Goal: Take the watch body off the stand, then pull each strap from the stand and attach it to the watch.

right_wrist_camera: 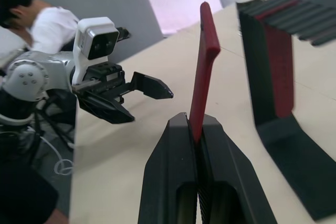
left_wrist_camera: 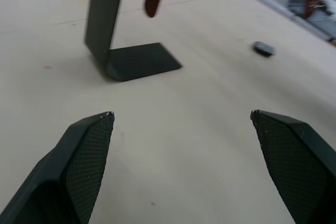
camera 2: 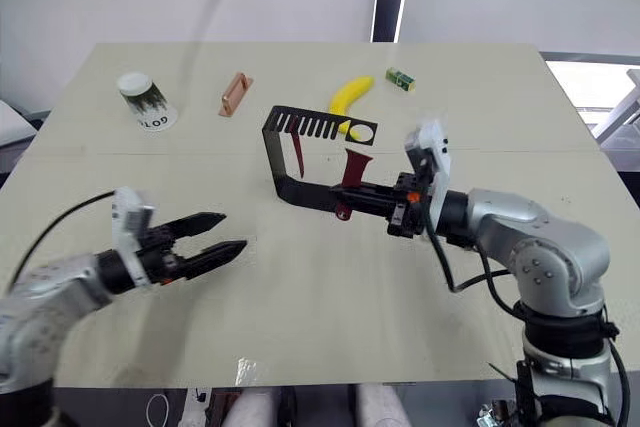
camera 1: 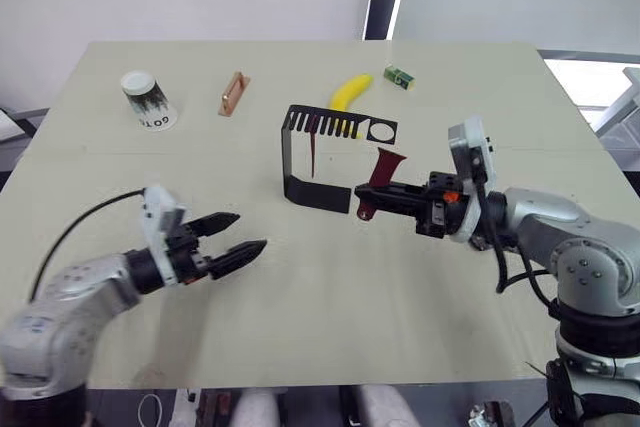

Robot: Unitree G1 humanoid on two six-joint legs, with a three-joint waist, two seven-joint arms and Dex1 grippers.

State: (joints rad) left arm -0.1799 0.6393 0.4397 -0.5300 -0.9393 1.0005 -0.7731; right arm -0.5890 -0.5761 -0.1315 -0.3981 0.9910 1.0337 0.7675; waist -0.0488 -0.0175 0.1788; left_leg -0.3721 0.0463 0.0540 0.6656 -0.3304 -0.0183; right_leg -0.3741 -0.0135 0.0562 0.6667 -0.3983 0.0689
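Right wrist view: right gripper (right_wrist_camera: 195, 129) pinches a maroon strap (right_wrist_camera: 204, 72) upright; the stand is at far right, away from the spread left gripper (camera 1: 240, 233).

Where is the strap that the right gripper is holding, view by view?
Left eye view: held strap, just right of the stand.
Right eye view: strap, beside the stand's base.
Left wrist view: not this one; the strap there hangs from the stand.
Right wrist view: strap upright between the shut fingers.
Shared landmark: the stand.
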